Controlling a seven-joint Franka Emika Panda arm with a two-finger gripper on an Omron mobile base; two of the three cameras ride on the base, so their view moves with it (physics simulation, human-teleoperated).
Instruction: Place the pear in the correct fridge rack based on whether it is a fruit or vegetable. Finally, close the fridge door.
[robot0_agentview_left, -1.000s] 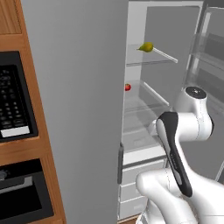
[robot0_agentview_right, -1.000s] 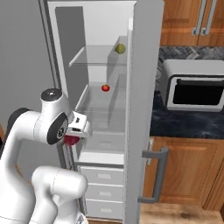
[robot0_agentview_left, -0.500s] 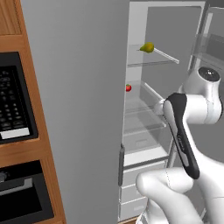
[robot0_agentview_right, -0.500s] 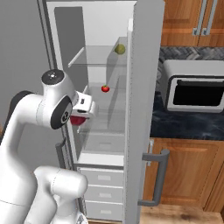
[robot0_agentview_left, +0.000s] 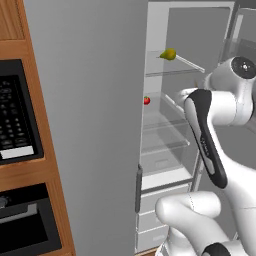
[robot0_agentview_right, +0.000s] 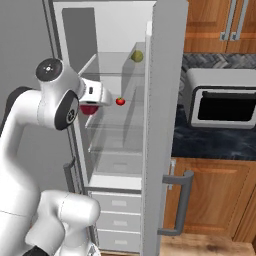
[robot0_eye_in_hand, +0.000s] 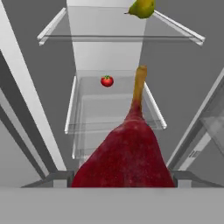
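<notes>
1. The end effector (robot0_eye_in_hand: 122, 181) is clamped on a dark red fruit with a tan stem (robot0_eye_in_hand: 127, 153), held in front of the open grey fridge.
2. The small yellow-green pear (robot0_agentview_left: 168, 54) lies on the highest clear glass shelf (robot0_agentview_left: 172, 71).
3. A small red tomato (robot0_agentview_right: 120, 101) sits on a lower glass shelf (robot0_eye_in_hand: 114, 127).
4. A wooden cabinet (robot0_agentview_right: 212, 200) stands beside the fridge.

The arm (robot0_agentview_left: 215, 150) at the right of the left base view is glossy white with rounded, bulbous segments. A black strip runs along its forearm, and a dark round cap with a pale ring covers the top joint.
</notes>
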